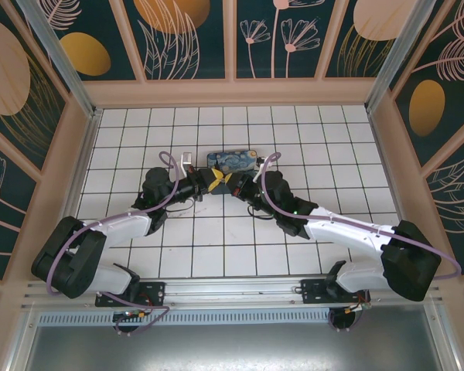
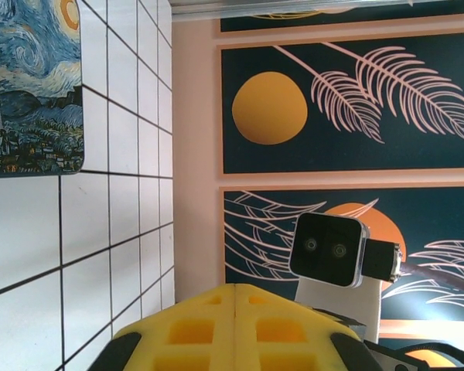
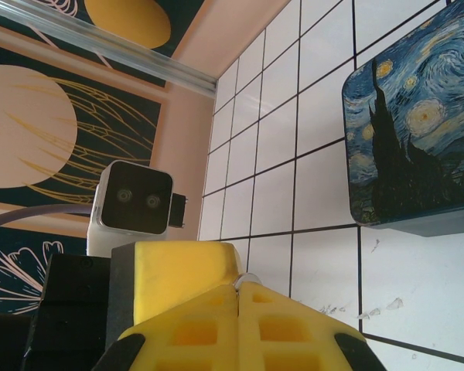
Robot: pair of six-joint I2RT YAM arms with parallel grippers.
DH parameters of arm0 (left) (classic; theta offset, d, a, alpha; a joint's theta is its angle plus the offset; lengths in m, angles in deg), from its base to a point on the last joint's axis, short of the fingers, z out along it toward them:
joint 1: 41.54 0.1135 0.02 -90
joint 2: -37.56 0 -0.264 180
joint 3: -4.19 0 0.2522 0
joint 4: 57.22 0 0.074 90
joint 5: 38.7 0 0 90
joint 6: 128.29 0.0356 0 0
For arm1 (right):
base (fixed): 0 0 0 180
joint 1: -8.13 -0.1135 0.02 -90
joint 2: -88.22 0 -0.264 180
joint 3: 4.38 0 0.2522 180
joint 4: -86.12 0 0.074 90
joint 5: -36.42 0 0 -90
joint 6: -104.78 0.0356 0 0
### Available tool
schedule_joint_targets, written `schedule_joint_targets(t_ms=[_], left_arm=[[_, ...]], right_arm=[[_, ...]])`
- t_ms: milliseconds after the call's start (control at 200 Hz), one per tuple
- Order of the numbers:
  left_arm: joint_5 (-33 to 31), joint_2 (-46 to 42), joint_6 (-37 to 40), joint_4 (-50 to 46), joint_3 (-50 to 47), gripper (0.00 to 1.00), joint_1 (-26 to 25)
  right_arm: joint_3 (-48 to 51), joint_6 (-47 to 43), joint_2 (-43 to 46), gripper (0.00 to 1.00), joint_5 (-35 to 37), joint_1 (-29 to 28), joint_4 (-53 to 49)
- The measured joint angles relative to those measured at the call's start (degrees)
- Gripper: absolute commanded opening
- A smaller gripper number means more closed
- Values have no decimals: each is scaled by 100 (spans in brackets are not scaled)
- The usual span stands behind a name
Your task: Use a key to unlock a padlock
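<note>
White square tiles with dark grout (image 1: 216, 239) cover the table, which is walled in by peach-framed panels (image 1: 185, 39) painted with orange discs and pale leaves on deep teal. A flat rectangular box with a starry-night print (image 1: 231, 159) lies on the tiles at the middle of the far half, its painted top facing up; what it holds cannot be seen. Both white-and-black arms reach in from the near edge and converge just in front of that box, with purple cables (image 1: 272, 197) looping over their wrists. The left gripper (image 2: 236, 292) has its yellow fingers pressed together along a thin seam, with the box at the upper left of its own camera's picture and the other arm's small white camera housing (image 2: 329, 251) just beyond its tips. The right gripper (image 3: 240, 287) is likewise pressed together, its tips up against a yellow finger of the left one, whose white camera block (image 3: 131, 199) stands behind it. A tiny pale glint at that meeting point is too small to name, so where the padlock and the key lie, and whether either is pinched between these fingertips, cannot be told. Seen from above, the spot where the tips meet shows between the dark wrists, and both wrist pictures cut off the lower part of the fingers.
</note>
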Motion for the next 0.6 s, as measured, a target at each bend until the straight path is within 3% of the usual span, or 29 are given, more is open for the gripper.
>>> schedule_joint_targets(t_ms=[140, 245, 365, 596], left_arm=[[0, 0, 20, -2, 0, 0, 0], [-2, -2, 85, -39, 0, 0, 0], [0, -4, 205, -247, 0, 0, 0], [31, -35, 431, -686, 35, 0, 0]], right_arm=[[2, -4, 0, 0, -2, 0, 0], [13, -48, 46, 32, 11, 0, -42], [160, -223, 376, 44, 138, 0, -166], [688, -1121, 1008, 46, -122, 299, 133]])
